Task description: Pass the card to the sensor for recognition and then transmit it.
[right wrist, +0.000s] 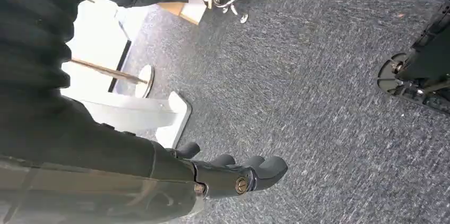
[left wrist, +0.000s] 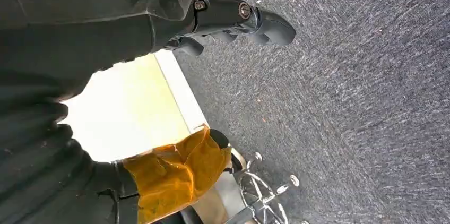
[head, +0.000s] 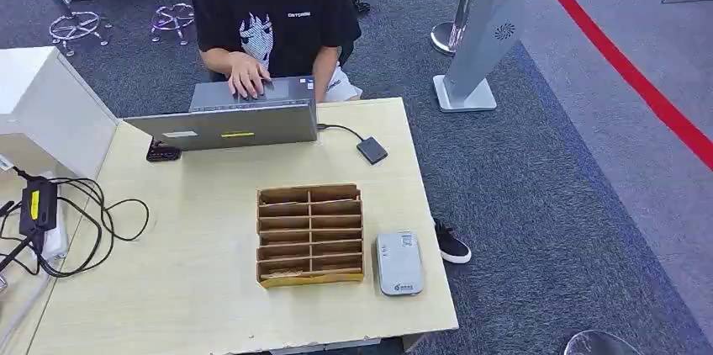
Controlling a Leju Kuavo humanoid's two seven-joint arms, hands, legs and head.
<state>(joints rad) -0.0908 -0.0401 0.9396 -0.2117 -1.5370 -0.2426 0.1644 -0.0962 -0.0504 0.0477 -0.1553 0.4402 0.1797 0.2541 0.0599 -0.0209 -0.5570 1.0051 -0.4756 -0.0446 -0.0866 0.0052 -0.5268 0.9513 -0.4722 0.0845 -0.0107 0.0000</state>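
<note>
- Head view: a pale wooden desk [head: 210, 288] carries a brown cardboard rack [head: 310, 235] of slotted compartments. Cards in it are too small to tell apart. The grey sensor [head: 398, 262] lies flat just beside the rack, near the desk's front edge.
- At the far edge a person [head: 273, 10] in a black shirt rests a hand on a laptop [head: 240, 111]. A cable runs from the laptop to a small dark adapter [head: 372, 151]. Black cords [head: 84, 220] lie on the desk's left side, next to a white box [head: 42, 111].
- Left wrist view: the left hand [left wrist: 239, 22] hangs over grey carpet [left wrist: 361, 102], fingers loosely curled, holding nothing.
- Right wrist view: the right hand [right wrist: 233, 173] hangs over the same carpet, fingers gently bent and apart, nothing in them.
</note>
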